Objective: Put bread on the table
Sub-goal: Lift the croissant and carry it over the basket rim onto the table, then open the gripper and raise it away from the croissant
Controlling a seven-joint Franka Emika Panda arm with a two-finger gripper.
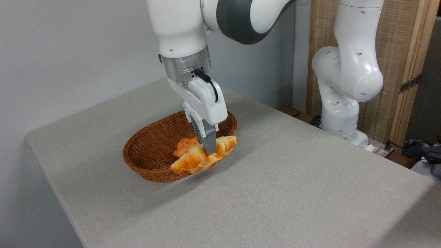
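Observation:
The bread [193,162], a long golden-orange loaf with pale ridges, hangs tilted over the near right rim of the brown wicker basket [148,151]. My gripper [209,151] is shut on the loaf's middle, the near grey finger across its front; the far finger is hidden behind it. The loaf's left end dips lower, over the basket's front rim, and its right end points up toward the far right. The grey-beige cloth table [293,193] stretches out below and to the right.
A small round knotted orange bun [185,146] lies inside the basket behind the loaf. The arm's white base [341,117] stands beyond the table's right edge, with cables and a wooden screen behind it.

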